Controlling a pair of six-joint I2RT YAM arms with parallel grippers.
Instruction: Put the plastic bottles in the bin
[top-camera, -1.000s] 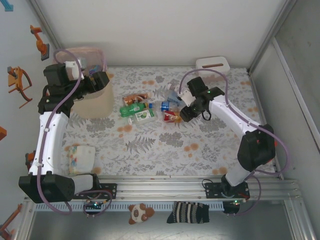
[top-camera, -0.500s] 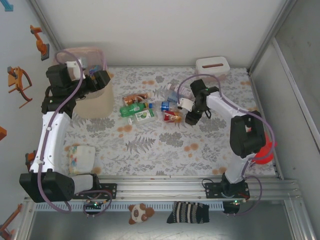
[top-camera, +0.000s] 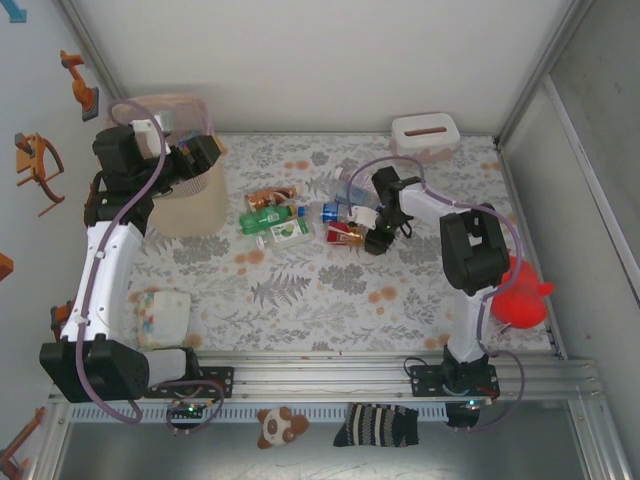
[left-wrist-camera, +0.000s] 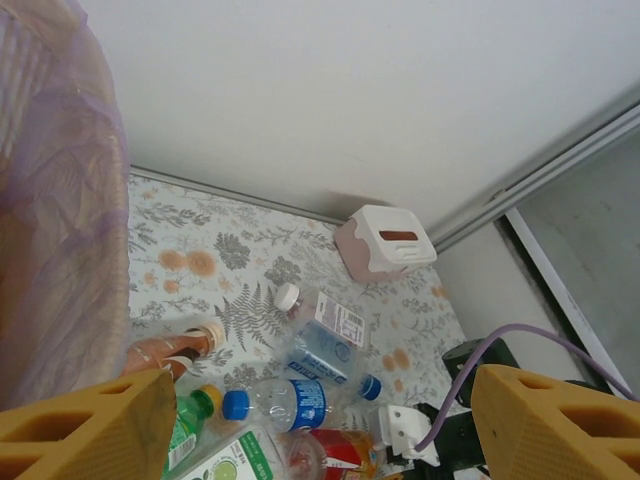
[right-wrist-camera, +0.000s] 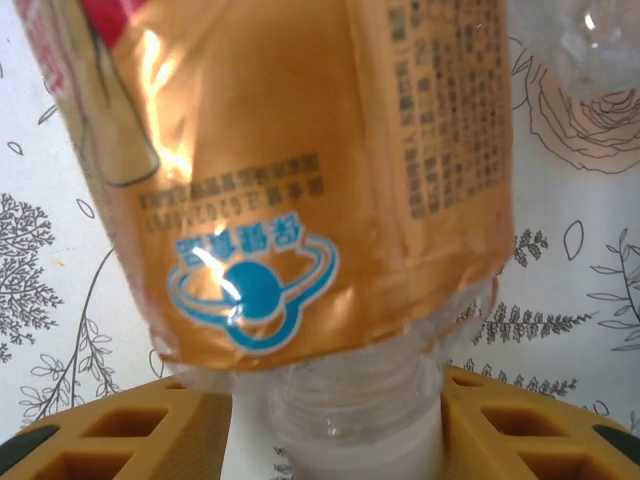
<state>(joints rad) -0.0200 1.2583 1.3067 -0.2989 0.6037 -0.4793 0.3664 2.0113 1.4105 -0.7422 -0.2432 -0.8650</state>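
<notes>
The left tool (top-camera: 203, 157) is hanging over the bin (top-camera: 195, 215), just above its rim. Its two yellow fingers (left-wrist-camera: 90, 430) are standing spread wide, with nothing between them. In the left wrist view the bin's translucent pink wall (left-wrist-camera: 50, 200) is rising close beside one finger.

The plastic bottles (top-camera: 290, 215) are lying in a loose cluster on the flowered counter (top-camera: 320, 290), out beyond the left tool's fingertips and past the bin. Nearest that tool are a green bottle (left-wrist-camera: 185, 432) and an orange-brown bottle (left-wrist-camera: 165, 352). A blue-capped clear bottle (left-wrist-camera: 285, 402) and a white-capped clear bottle (left-wrist-camera: 322, 330) are lying a little further out. A white slotted box (left-wrist-camera: 385, 240) is sitting well beyond them, against the back wall.

The right tool (top-camera: 373, 240) is reaching down to the counter at the edge of the cluster farthest from the bin. An orange-labelled bottle (right-wrist-camera: 300, 150) is lying straight ahead of it, on its side, apart from the bin. The bottle's clear neck (right-wrist-camera: 350, 420) is sitting between the right tool's fingers (right-wrist-camera: 130, 430), which are flanking it closely. Whether they are already pinching the neck or just standing beside it, I cannot tell. A red object (top-camera: 520, 300) is lying well behind this tool, near its own arm.
</notes>
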